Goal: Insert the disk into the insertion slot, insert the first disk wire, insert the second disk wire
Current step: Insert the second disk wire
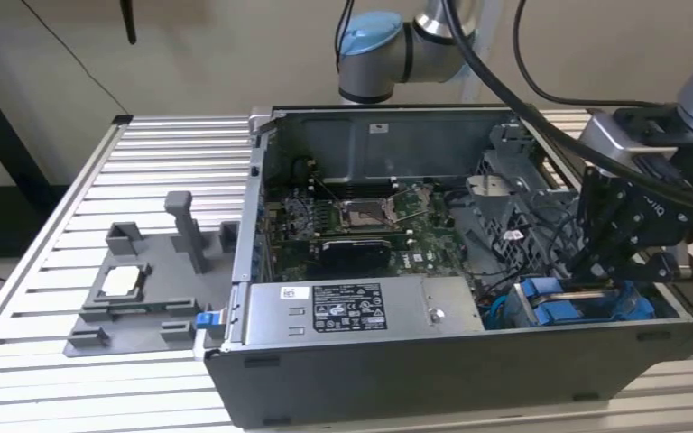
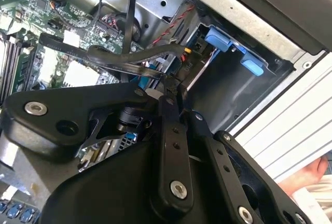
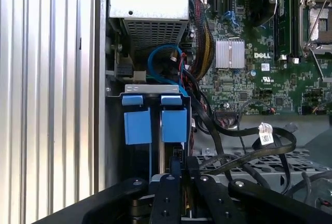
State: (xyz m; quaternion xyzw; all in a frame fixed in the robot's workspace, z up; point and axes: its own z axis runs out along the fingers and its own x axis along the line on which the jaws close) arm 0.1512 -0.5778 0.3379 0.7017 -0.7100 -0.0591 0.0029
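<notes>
We've got the gripper point(image 1: 605, 271) down inside the open computer case point(image 1: 443, 379), at the drive bay point(image 1: 581, 307) in the corner toward the exterior view's right. In the first wrist view the drive point(image 3: 162, 154) sits edge-up in that bay, between the blue tabs point(image 3: 154, 125), and the fingers point(image 3: 168, 193) are pinched narrow on a cable's plug at its end. Black cables point(image 3: 249, 154) loop just beside it, over by the green motherboard point(image 3: 259, 53).
</notes>
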